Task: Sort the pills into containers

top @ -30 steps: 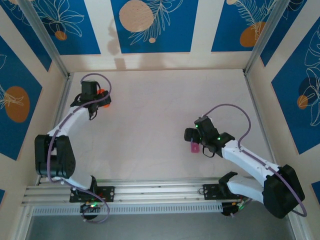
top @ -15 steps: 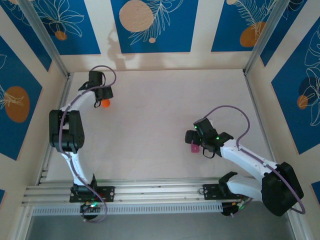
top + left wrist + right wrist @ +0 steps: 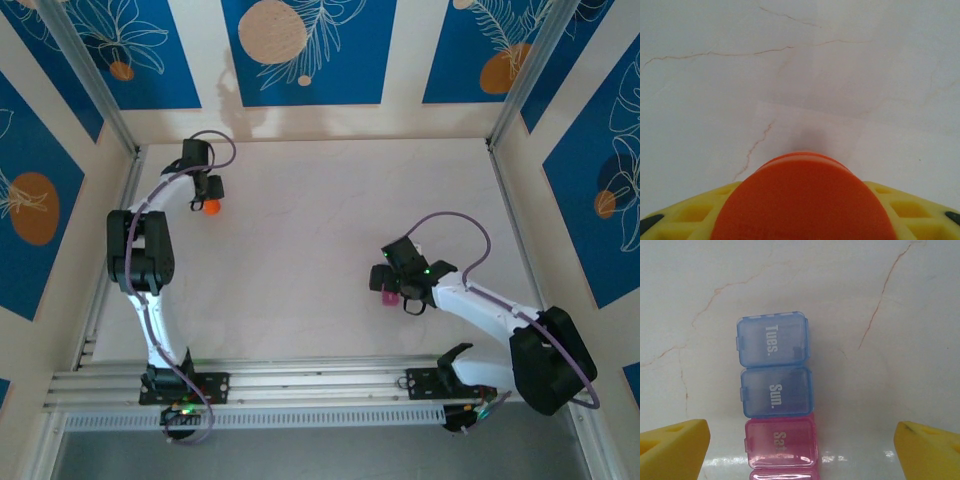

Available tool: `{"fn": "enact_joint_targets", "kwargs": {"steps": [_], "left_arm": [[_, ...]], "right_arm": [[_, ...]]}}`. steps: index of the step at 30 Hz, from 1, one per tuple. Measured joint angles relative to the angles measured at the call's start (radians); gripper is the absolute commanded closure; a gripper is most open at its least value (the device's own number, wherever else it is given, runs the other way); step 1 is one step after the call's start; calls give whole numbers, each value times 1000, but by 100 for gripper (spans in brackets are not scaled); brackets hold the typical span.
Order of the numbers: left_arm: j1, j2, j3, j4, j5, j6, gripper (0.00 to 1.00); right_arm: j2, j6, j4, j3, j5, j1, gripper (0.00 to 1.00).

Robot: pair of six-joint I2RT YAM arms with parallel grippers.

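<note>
Marble table (image 3: pixel 300 230) | left hand (image 3: pixel 208 200) grips orange bottle (image 3: pixel 802 200) | right wrist: lettered containers (image 3: pixel 775 405)

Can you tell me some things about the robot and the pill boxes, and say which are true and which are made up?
1. The Tues. box is blue. True.
2. The right fingers are shut tight. False: they are wide apart, with the pill boxes lying between them, untouched.
3. The orange bottle sits between the left fingers. True.
4. The Sun. box lies between the Tues. box and the Sat box. True.
5. The Sat box is green. False: it is pink.
</note>
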Motion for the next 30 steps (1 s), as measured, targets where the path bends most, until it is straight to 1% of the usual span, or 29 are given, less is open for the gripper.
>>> {"fn": "enact_joint_targets", "kwargs": {"steps": [3, 5, 8, 10, 13, 16, 20, 21, 25, 30], "left_arm": [[0, 0, 2, -4, 6, 7, 65], [0, 0, 2, -6, 9, 11, 67], [-1, -3, -3, -1, 10, 18, 67], [-5, -25, -34, 18, 10, 18, 68], [-18, -89, -104, 31, 19, 18, 69], [-34, -164, -149, 46, 29, 18, 70], [-72, -259, -173, 85, 55, 18, 70], [-84, -276, -174, 92, 63, 18, 70], [-130, -309, -174, 116, 95, 17, 69], [-188, -309, -172, 119, 138, 13, 68]], "right_arm": [[13, 0, 0, 13, 0, 0, 9], [29, 0, -2, 23, 2, 1, 11], [59, 0, -11, 42, 3, 9, 16], [81, 0, -17, 55, 3, 16, 23], [134, -12, -21, 84, 2, 25, 31], [200, -21, -33, 121, 1, 26, 36], [285, -23, -56, 172, 1, 27, 37], [297, -23, -59, 178, 1, 28, 38], [319, -29, -74, 187, 1, 44, 51], [326, -43, -87, 198, 6, 82, 59]]}}
